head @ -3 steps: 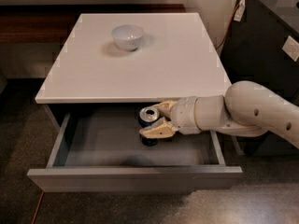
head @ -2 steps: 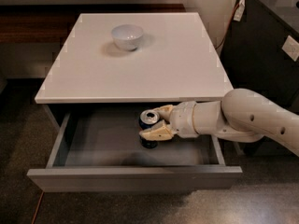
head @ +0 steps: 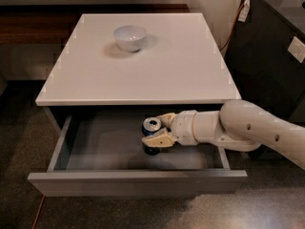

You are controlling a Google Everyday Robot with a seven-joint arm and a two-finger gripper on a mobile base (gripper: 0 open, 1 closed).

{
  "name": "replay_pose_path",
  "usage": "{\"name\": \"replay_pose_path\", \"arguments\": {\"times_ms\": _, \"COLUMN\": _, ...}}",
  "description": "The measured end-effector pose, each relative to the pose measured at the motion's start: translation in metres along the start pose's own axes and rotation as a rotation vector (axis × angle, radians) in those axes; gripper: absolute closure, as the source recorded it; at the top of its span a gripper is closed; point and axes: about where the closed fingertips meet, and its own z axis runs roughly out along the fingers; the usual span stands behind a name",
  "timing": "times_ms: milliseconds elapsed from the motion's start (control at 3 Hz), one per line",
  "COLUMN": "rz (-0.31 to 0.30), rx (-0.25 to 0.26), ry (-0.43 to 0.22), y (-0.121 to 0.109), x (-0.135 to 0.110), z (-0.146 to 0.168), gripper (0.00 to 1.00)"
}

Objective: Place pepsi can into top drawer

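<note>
The top drawer (head: 138,182) is pulled out wide under the white cabinet top, showing its shallow grey inside. The pepsi can (head: 152,128), dark blue with a silver lid, stands upright inside the drawer near its middle right. My gripper (head: 159,129) reaches in from the right and its cream fingers (head: 157,140) sit on both sides of the can, shut on it. The can's lower part is partly hidden by the near finger, so I cannot tell if it rests on the drawer floor.
A white bowl (head: 129,36) sits on the white cabinet top (head: 143,75) toward the back. A dark cabinet (head: 276,51) with a cable stands to the right. The drawer's left half (head: 100,147) holds nothing.
The arm and can have shifted slightly left and lower inside the drawer; the grip on the can is unchanged.
</note>
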Motion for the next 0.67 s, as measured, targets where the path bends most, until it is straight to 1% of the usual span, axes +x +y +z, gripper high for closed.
{"name": "replay_pose_path", "arguments": {"times_ms": 333, "rz": -0.031, "rx": 0.001, "ry": 0.015, "y": -0.0047, "x": 0.0148, "z": 0.0162, "gripper": 1.0}}
{"name": "replay_pose_path", "arguments": {"times_ms": 667, "rz": -0.042, "rx": -0.007, "ry": 0.014, "y": -0.0072, "x": 0.0222, "z": 0.0257, "gripper": 1.0}}
